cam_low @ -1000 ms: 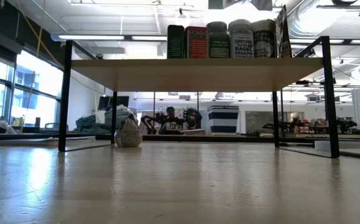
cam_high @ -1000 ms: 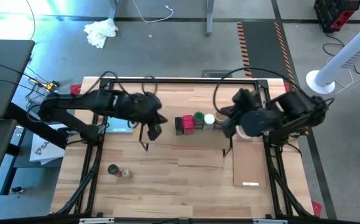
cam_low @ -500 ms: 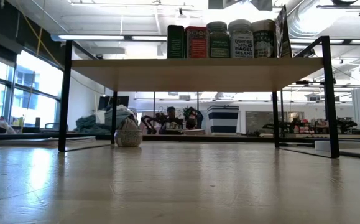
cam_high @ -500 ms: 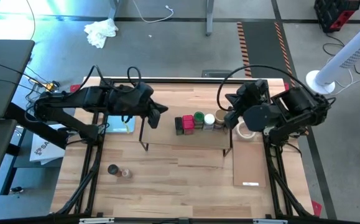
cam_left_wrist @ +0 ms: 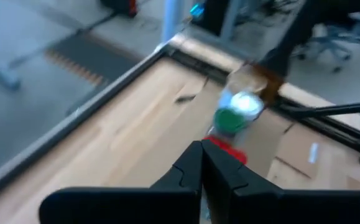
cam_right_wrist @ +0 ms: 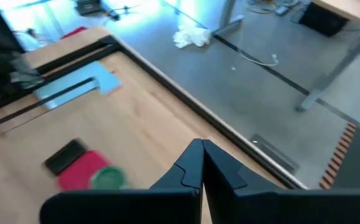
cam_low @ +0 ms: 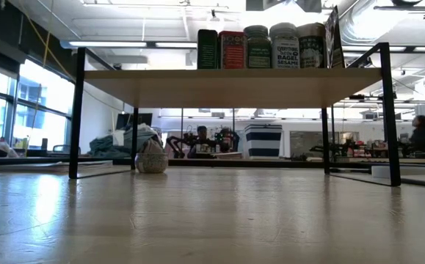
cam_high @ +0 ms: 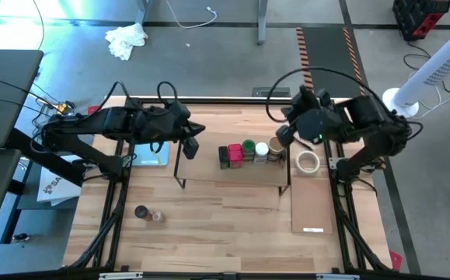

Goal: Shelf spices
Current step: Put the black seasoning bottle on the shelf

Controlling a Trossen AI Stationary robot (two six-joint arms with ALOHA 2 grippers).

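While spices (cam_high: 245, 152) line the shelf (cam_high: 232, 173), both claws (cam_left_wrist: 201, 171) (cam_right_wrist: 203, 163) hang closed, empty.

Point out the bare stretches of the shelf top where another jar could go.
The shelf plank is bare along its near edge and left of the dark tin. The jars crowd the far right part. The tape ring lies off the right end.

I see the shelf (cam_high: 232, 175), a low rack with a pale wooden plank top and thin black wire end frames, standing mid-table. Five spices (cam_low: 262, 45) stand upright in a tight row on its plank, touching: a dark tin, a red tin, a green-topped jar, a white-topped jar and another. Two more small jars (cam_high: 148, 214) sit on the table, well apart from the rack.
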